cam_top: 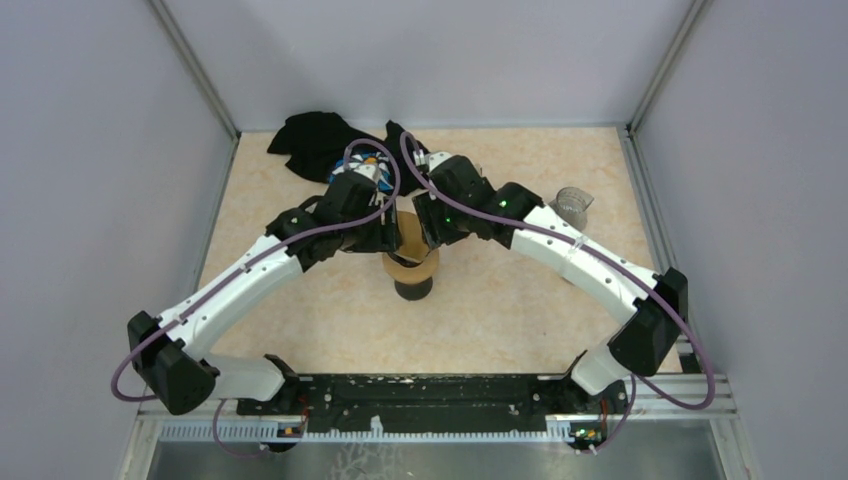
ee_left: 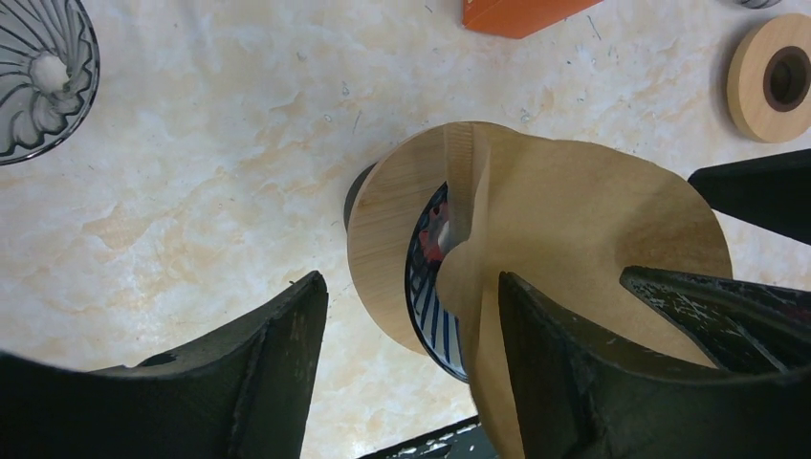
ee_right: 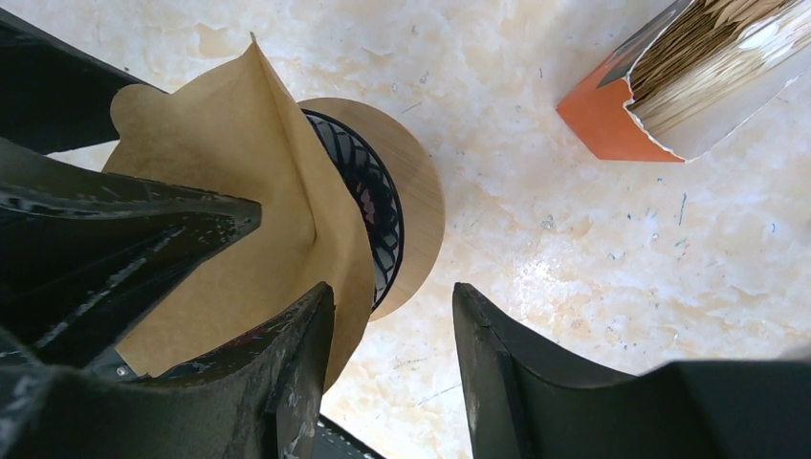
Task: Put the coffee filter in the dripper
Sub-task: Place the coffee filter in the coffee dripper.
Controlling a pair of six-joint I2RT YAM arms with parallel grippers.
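The brown paper coffee filter (ee_left: 593, 220) stands as a partly folded cone over the dripper (ee_left: 435, 306), a dark ribbed funnel in a round wooden collar (ee_left: 392, 239) on a dark base. In the top view they sit mid-table (cam_top: 410, 265) between both grippers. My left gripper (ee_left: 409, 282) is open, and its right finger (ee_left: 574, 382) rests against the filter. My right gripper (ee_right: 392, 289) is open, and its left finger (ee_right: 277, 382) rests against the filter (ee_right: 220, 153). An edge of the filter lies between each gripper's own fingers. The filter hides most of the dripper's inside.
An orange box of paper filters (ee_right: 669, 86) lies on the table to the right. A clear glass dripper (ee_left: 38, 86) and a wooden ring (ee_left: 775, 76) lie nearby. A black cloth (cam_top: 320, 140) is heaped at the back. A glass piece (cam_top: 572, 205) sits at the right.
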